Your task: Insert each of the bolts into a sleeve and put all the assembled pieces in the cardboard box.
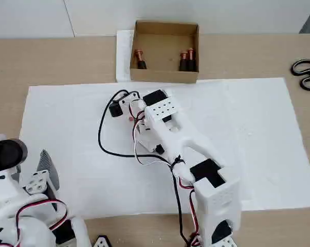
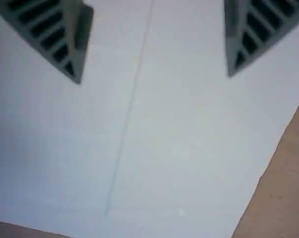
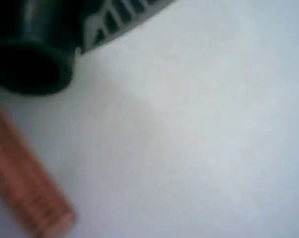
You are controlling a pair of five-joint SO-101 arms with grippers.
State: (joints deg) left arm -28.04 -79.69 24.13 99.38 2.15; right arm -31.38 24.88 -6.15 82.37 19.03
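Observation:
The cardboard box [image 1: 165,29] stands at the table's far edge and holds three assembled pieces [image 1: 186,60]. My right gripper [image 3: 65,37] is over the white paper just in front of the box, shut on a black sleeve [image 3: 26,67] whose open end shows. A copper bolt [image 3: 28,186] lies on the paper right beside the sleeve; in the high view it shows as a small pink spot [image 1: 130,118] under the right arm. My left gripper [image 2: 154,44] is open over bare paper at the near left corner [image 1: 46,165], holding nothing.
White paper [image 1: 247,128] covers most of the wooden table [image 1: 52,56]. Black scissors [image 1: 306,73] lie at the far right. The right arm's cables [image 1: 101,136] loop left of it. The paper's edge and wood show in the left wrist view [image 2: 283,193].

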